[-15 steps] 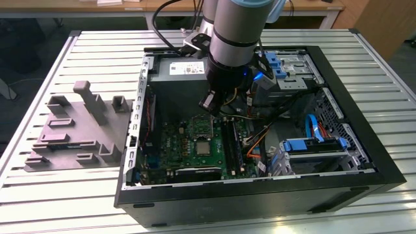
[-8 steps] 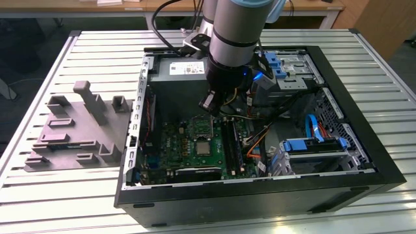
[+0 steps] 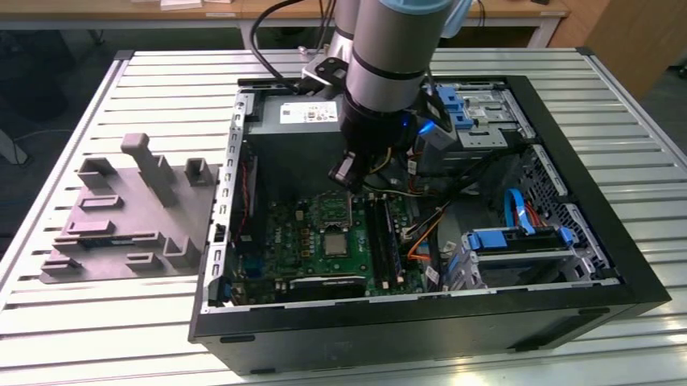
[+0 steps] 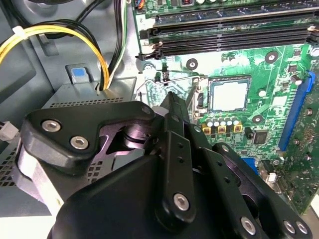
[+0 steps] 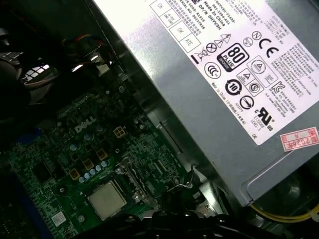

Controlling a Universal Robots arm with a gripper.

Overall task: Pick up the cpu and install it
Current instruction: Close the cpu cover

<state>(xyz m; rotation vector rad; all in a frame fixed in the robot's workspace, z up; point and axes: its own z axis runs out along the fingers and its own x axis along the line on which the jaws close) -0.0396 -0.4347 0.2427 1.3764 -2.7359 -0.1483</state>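
Note:
The cpu (image 3: pixel 336 244), a pale silvery square, lies flat in its socket on the green motherboard (image 3: pixel 290 241); it also shows in both wrist views (image 4: pixel 229 94) (image 5: pixel 107 199). The silvery socket frame (image 3: pixel 335 211) stands tipped up just behind it, with its wire lever (image 4: pixel 169 79) raised. My gripper (image 3: pixel 346 178) hangs above the board between the power supply and the socket, apart from the cpu. In the second wrist view the gripper (image 4: pixel 171 99) narrows to a single tip, shut, with nothing seen in it.
The open black computer case (image 3: pixel 601 265) lies on a slatted table. A grey power supply (image 5: pixel 199 74) sits close behind the gripper, with yellow cables (image 4: pixel 65 35) beside it. Memory slots (image 4: pixel 224 35) flank the socket. A grey moulded tray (image 3: pixel 118 217) lies at the exterior view's left.

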